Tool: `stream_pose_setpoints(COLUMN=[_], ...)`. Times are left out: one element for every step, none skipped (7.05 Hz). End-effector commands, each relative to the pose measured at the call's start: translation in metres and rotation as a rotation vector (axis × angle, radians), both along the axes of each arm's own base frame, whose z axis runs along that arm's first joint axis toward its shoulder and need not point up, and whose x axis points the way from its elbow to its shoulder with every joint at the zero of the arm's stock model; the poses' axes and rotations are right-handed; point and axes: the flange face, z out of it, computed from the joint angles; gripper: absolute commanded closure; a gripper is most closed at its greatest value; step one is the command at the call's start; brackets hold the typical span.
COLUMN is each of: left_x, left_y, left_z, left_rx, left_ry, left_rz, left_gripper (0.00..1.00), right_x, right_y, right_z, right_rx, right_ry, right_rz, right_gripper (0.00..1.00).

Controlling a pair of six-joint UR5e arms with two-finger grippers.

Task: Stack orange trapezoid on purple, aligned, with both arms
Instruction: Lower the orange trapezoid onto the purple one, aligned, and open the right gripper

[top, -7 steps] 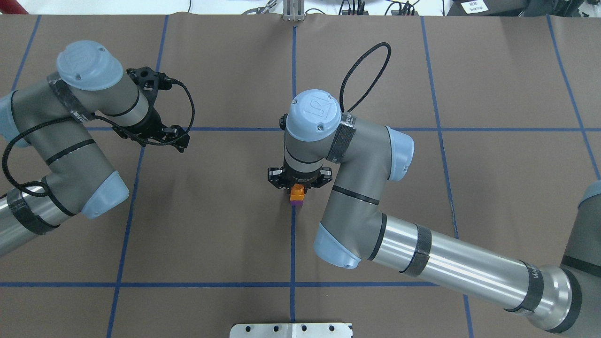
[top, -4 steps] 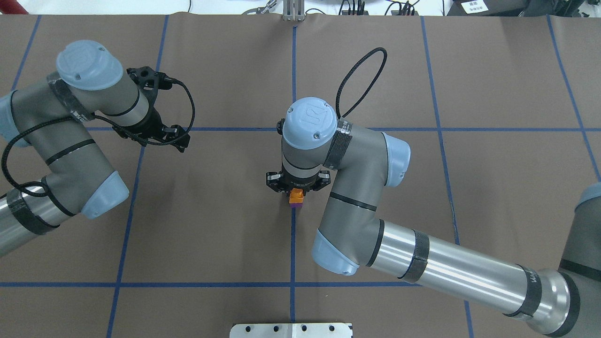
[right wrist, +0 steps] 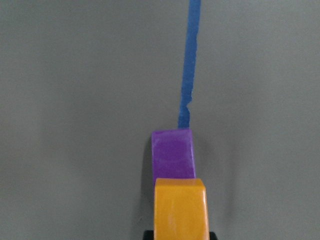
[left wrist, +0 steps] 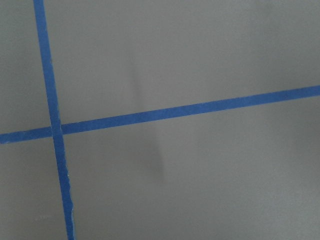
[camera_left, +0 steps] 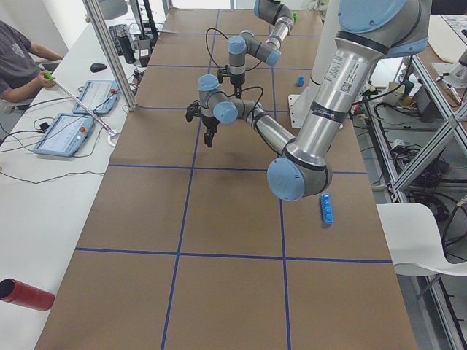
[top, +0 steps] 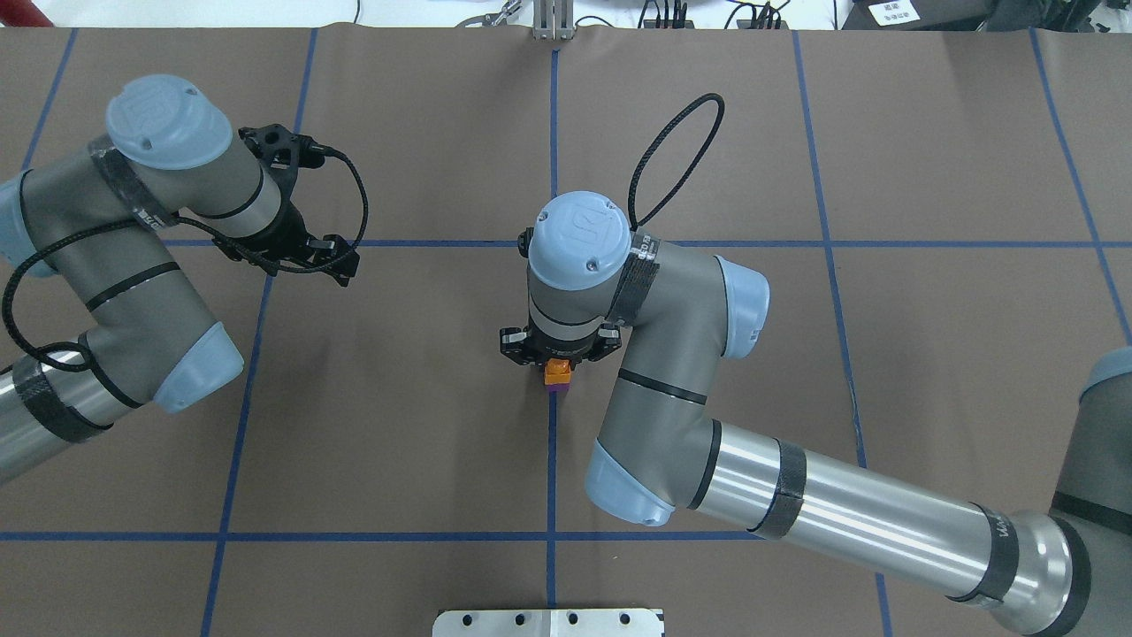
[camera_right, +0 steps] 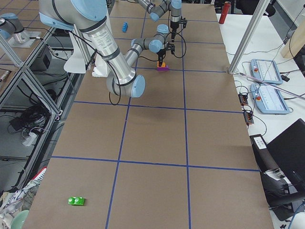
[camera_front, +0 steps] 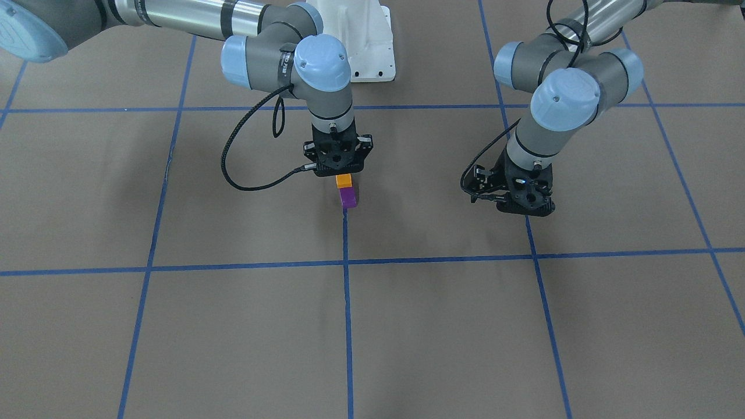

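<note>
The orange trapezoid (camera_front: 344,181) sits on top of the purple (camera_front: 348,199) at the table's middle, on a blue tape line. The two look flush, though I cannot tell how firmly they touch. My right gripper (camera_front: 342,174) points straight down and is shut on the orange block. The right wrist view shows the orange block (right wrist: 180,210) in front of the purple one (right wrist: 173,152). The overhead view shows both blocks (top: 556,367) under the right wrist. My left gripper (top: 343,265) hovers far to the left, empty, and looks open; it also shows in the front view (camera_front: 527,208).
The white base pedestal (camera_front: 366,41) stands behind the stack. A long blue brick (camera_left: 326,209) and a small blue block (camera_left: 299,80) lie near the robot. A green block (camera_right: 76,201) lies far off. A red cylinder (camera_left: 25,294) lies at the table's edge.
My right arm has lowered with the orange block and shifted slightly towards the robot, bringing the block down onto the purple one. The left arm has not moved.
</note>
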Motion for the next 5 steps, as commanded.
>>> stream_pose_setpoints(left_x=[-0.001, 0.000, -0.003, -0.024, -0.055], left_y=[0.001, 0.001, 0.001, -0.007, -0.010], left_z=[-0.003, -0.003, -0.004, -0.001, 0.018], left_rx=[-0.001, -0.001, 0.000, -0.011, -0.004], left_ry=[0.002, 0.002, 0.008, 0.022, 0.028], left_rz=[-0.004, -0.003, -0.001, -0.007, 0.019], left_gripper=[0.00, 0.00, 0.00, 0.00, 0.00], right_x=[0.000, 0.006, 0.034, 0.079, 0.121], right_y=[-0.001, -0.003, -0.020, -0.048, -0.071], right_z=[0.001, -0.005, -0.021, -0.029, -0.015], right_rx=[0.001, 0.005, 0.002, -0.050, -0.083], right_ry=[0.004, -0.011, -0.054, -0.089, -0.099], right_rz=[0.010, 0.007, 0.023, 0.035, 0.067], right_gripper=[0.00, 0.00, 0.00, 0.00, 0.00])
